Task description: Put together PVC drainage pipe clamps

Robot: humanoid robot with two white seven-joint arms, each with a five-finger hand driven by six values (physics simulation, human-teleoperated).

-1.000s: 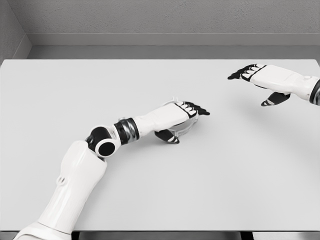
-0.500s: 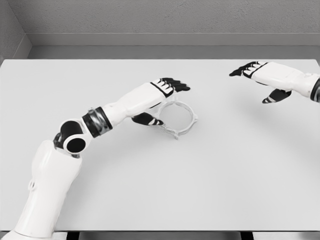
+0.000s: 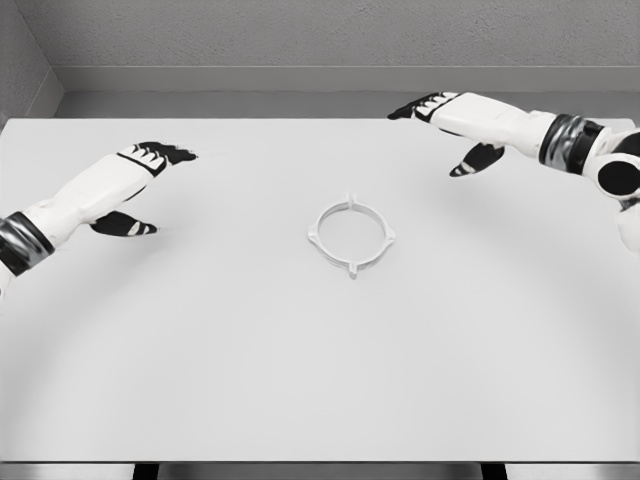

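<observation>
Fingers of both hands spread, holding nothing.

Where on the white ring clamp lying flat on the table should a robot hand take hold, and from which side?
Probably the thin band of the ring clamp, pinched from above with one finger inside the hoop and the thumb outside. It lies flat on the table, so no side face offers grip. The small tabs on its rim may help locate a pinch.
</observation>
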